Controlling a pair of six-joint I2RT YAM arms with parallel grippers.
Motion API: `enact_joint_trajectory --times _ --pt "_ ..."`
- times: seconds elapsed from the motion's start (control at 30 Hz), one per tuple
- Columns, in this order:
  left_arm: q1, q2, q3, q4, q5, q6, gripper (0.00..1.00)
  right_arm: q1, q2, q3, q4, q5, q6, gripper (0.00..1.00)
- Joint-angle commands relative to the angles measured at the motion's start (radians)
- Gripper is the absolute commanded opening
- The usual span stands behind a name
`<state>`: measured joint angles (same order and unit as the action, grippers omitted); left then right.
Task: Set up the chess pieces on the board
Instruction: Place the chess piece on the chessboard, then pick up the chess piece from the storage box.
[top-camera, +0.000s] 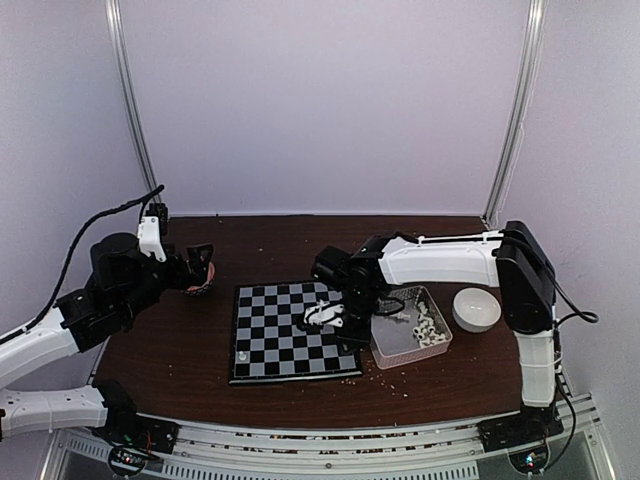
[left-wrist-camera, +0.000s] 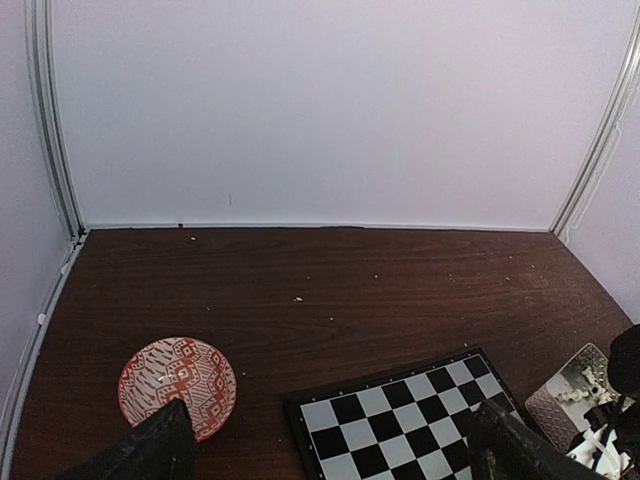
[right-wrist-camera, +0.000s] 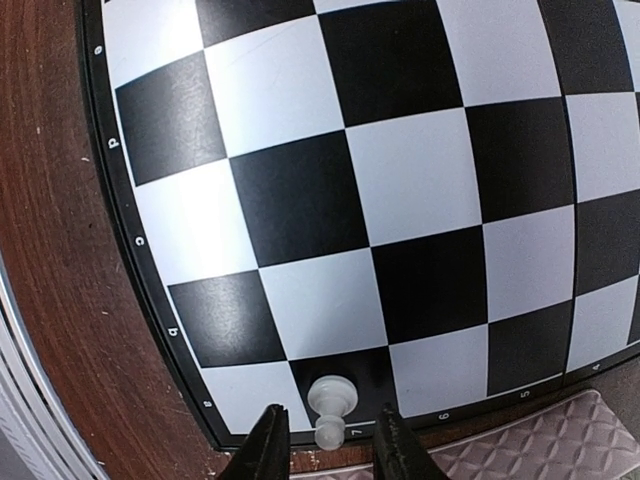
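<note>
The black-and-white board (top-camera: 285, 320) lies in the middle of the table. It also shows in the left wrist view (left-wrist-camera: 400, 420) and the right wrist view (right-wrist-camera: 400, 170). My right gripper (top-camera: 332, 316) hovers over the board's right edge. In the right wrist view it is open (right-wrist-camera: 330, 448), with its fingertips (right-wrist-camera: 270, 440) on either side of a white pawn (right-wrist-camera: 330, 402) and a gap on both sides. The pawn stands on a black edge square. Another white piece (top-camera: 243, 355) stands at the board's near left corner. Several chess pieces (top-camera: 430, 326) lie in the clear tray. My left gripper (left-wrist-camera: 330, 470) is open and empty, left of the board.
The clear plastic tray (top-camera: 392, 345) sits right of the board, and its edge shows in the right wrist view (right-wrist-camera: 520, 450). A white bowl (top-camera: 477, 308) stands further right. A red patterned bowl (left-wrist-camera: 178, 385) sits left of the board, near my left gripper. Pale crumbs dot the table.
</note>
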<state>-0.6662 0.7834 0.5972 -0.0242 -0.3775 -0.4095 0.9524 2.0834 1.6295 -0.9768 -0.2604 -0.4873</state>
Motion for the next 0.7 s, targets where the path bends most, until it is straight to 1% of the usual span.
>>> enact_joint_trajectory --times 0.0,0.17,0.2,0.27,0.37,0.47,0.5,0.6,0.67 --pt "0.007 0.006 0.029 0.037 0.017 0.012 0.97 0.003 -0.071 0.009 -0.032 0.028 0.01 0.3" --pt "0.006 0.049 0.039 0.067 0.066 0.041 0.98 -0.003 -0.18 0.032 -0.086 0.019 0.006 0.37" --pt "0.004 0.059 0.042 0.081 0.056 0.042 0.98 -0.01 -0.205 0.032 -0.093 0.017 0.005 0.38" --pt "0.002 0.074 0.042 0.106 -0.018 -0.016 0.98 -0.032 -0.247 0.031 -0.109 0.011 0.005 0.38" --pt "0.002 0.094 0.036 0.185 0.036 0.029 0.98 -0.099 -0.297 0.014 -0.121 -0.017 0.006 0.38" --pt "0.002 0.121 0.036 0.251 0.128 0.052 0.97 -0.214 -0.343 -0.048 -0.085 -0.034 0.007 0.37" --pt "0.002 0.131 0.039 0.265 0.155 0.064 0.95 -0.248 -0.352 -0.068 -0.074 -0.033 0.007 0.36" --pt "0.001 0.165 0.049 0.299 0.252 0.11 0.84 -0.339 -0.37 -0.125 -0.033 -0.019 0.006 0.34" --pt "0.001 0.193 0.065 0.301 0.306 0.113 0.78 -0.391 -0.364 -0.152 -0.013 -0.005 0.005 0.32"
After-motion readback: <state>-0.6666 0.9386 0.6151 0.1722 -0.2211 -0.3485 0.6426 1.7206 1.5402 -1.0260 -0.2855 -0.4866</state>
